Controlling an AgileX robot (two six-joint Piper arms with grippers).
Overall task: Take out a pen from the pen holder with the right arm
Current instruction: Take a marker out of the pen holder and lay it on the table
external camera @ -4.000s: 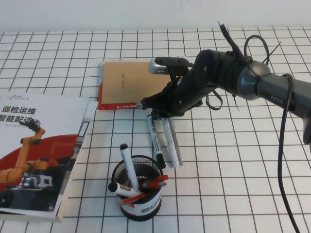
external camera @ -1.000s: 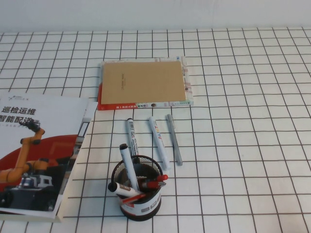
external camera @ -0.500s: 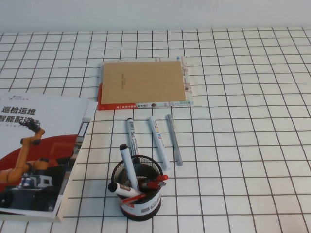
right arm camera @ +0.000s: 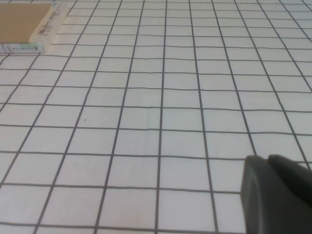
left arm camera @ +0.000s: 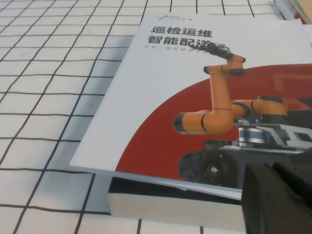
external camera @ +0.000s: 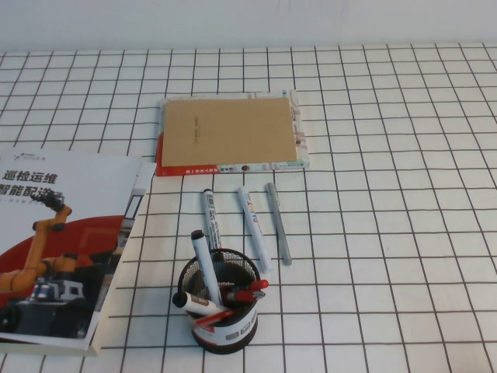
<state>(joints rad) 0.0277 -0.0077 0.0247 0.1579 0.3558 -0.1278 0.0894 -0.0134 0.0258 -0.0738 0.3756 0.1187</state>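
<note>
White cloth ruled with a black grid (external camera: 388, 233) covers the whole table. The right gripper (right arm camera: 268, 163) has its dark fingers (right arm camera: 258, 195) pressed together with nothing between them. It hangs low over bare squares of the grid, with a corner of the brown-covered book (right arm camera: 24, 22) far ahead of it. How it stands to the pen holder cannot be told from its wrist view.

The left gripper (left arm camera: 272, 170) also has its fingers together, only a thin seam showing between them. It sits just at the near edge of the white and red book (left arm camera: 204, 97), whose cover shows an orange robot arm.

The black mesh pen holder (external camera: 220, 303) stands upright near the front edge of the table. It holds a white marker with a black cap (external camera: 203, 260), which leans toward the robot's left, and several red pens (external camera: 248, 294) that lie low across its rim.

Three more pens lie flat on the cloth just beyond the holder, side by side and apart from one another: a black-capped marker (external camera: 211, 216), a white marker (external camera: 254, 224) and a slim grey pen (external camera: 279, 224). The brown-covered book (external camera: 229, 132) lies flat farther beyond the holder, past these three. The white and red book (external camera: 62, 233) lies to the holder's left, near it but not touching.
</note>
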